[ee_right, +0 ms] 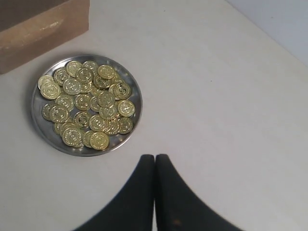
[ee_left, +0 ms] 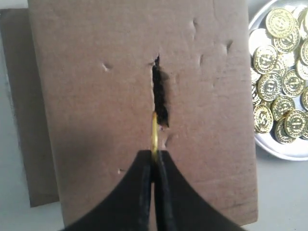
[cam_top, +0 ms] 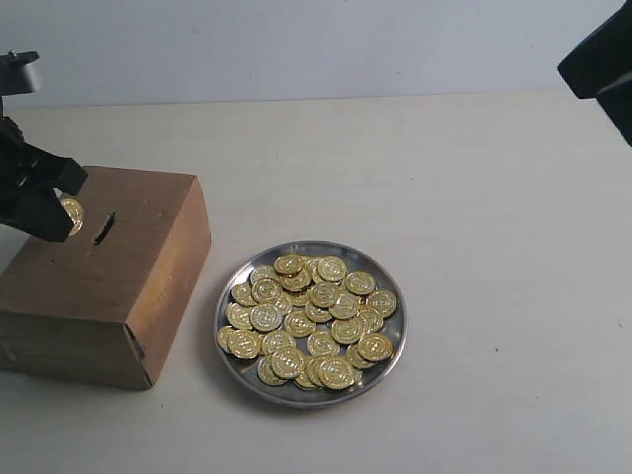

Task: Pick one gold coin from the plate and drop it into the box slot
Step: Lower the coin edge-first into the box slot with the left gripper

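A brown cardboard box (cam_top: 109,281) stands at the left, with a dark slot (cam_top: 103,228) in its top. My left gripper (cam_top: 61,209) hovers over the box top, shut on a gold coin (cam_top: 73,214). In the left wrist view the coin (ee_left: 154,132) shows edge-on, in line with the slot (ee_left: 159,94) and just short of its near end, pinched between the black fingers (ee_left: 166,187). The silver plate (cam_top: 387,370), heaped with gold coins (cam_top: 311,316), sits right of the box. My right gripper (ee_right: 155,158) is shut and empty, above bare table beside the plate (ee_right: 36,130).
The table is a pale, plain surface reaching to a light wall at the back. The black body of the right arm (cam_top: 602,64) hangs at the top right corner of the exterior view. The box edge (ee_right: 43,31) shows in the right wrist view.
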